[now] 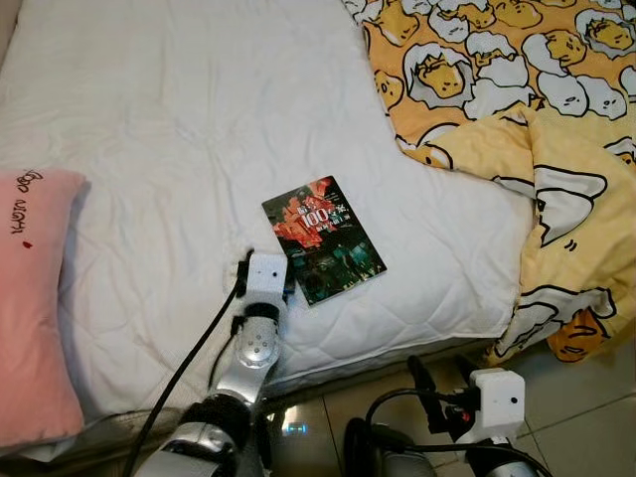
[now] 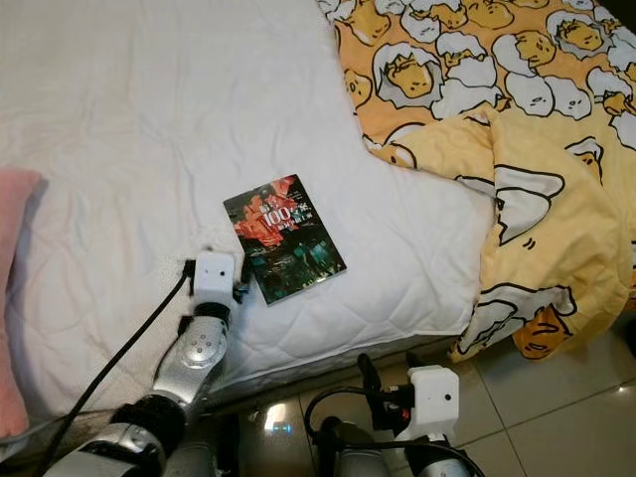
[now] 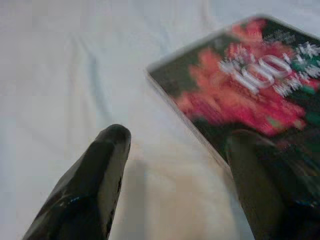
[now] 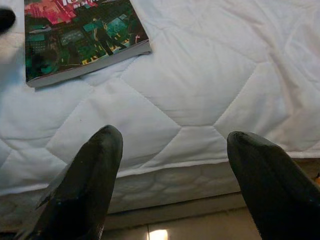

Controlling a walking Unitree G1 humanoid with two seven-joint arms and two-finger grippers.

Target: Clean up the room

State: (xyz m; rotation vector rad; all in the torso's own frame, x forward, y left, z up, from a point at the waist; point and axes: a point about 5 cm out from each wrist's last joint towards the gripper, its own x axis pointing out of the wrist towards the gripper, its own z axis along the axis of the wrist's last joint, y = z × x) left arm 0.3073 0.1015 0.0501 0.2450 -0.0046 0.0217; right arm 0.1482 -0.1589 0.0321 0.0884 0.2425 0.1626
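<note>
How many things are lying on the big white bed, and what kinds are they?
Books with a dark red and green cover: 1
Pink soft pillows with writing: 1
Yellow cartoon-print blankets: 1
Total: 3

We see two silver metal arms with black elbow joints, each ending in a white boxy wrist block. The left hand (image 3: 172, 165) and right hand (image 4: 172, 170) each carry two long, glossy black, round-tipped fingers. A thick black cable (image 1: 184, 373) runs along the left arm; thinner black cables loop behind the right wrist.
</note>
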